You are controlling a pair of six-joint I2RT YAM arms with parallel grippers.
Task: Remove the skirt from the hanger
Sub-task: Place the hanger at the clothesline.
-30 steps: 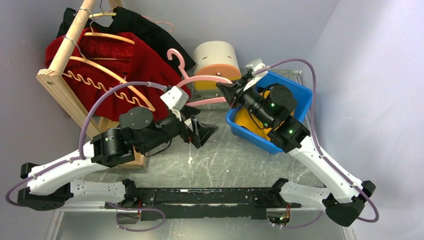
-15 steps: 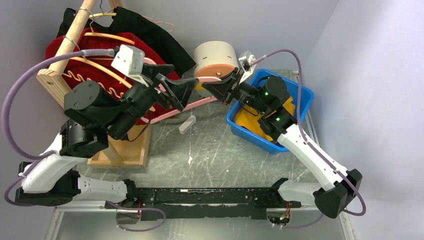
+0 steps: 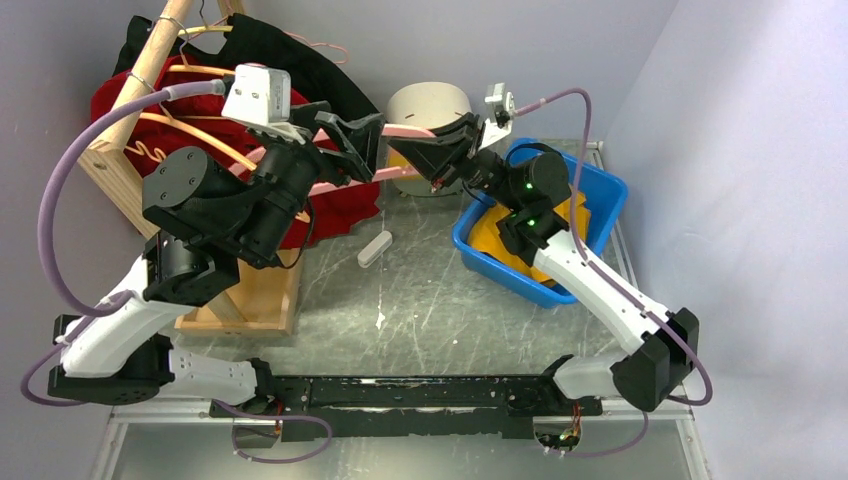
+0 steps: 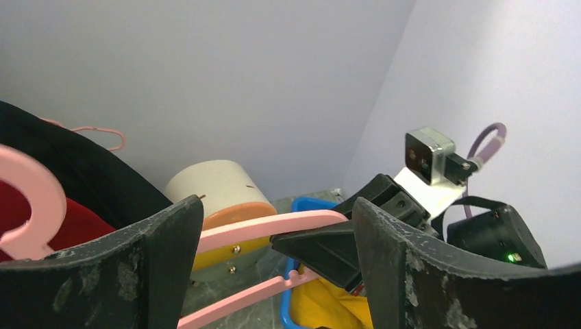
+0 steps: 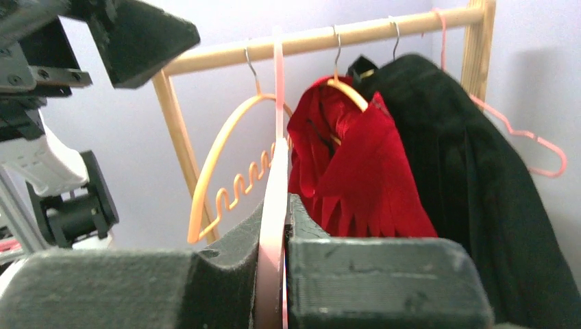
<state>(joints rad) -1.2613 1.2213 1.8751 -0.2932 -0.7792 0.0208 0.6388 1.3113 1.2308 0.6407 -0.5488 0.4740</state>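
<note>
A bare pink hanger (image 3: 400, 131) is held in the air between my grippers, level with the top of the clothes rack. My right gripper (image 3: 428, 152) is shut on its right end; in the right wrist view the hanger (image 5: 273, 199) is pinched edge-on between the fingers (image 5: 384, 274). My left gripper (image 3: 352, 143) is open, with the hanger's bars (image 4: 274, 229) in the gap between its fingers and not touched. No cloth hangs on the pink hanger. A yellow cloth (image 3: 488, 238) lies in the blue bin (image 3: 603, 190), under the right arm.
A wooden rack (image 3: 140, 70) at the back left carries orange hangers, a red garment (image 3: 340, 208) and a black garment (image 3: 300, 60). A beige and orange cylinder (image 3: 430, 100) stands behind the hanger. A small white object (image 3: 373, 248) lies on the table.
My left arm rose up to the hanger. My right gripper lifted the hanger up and to the left. The small white object now shows where the left gripper was.
</note>
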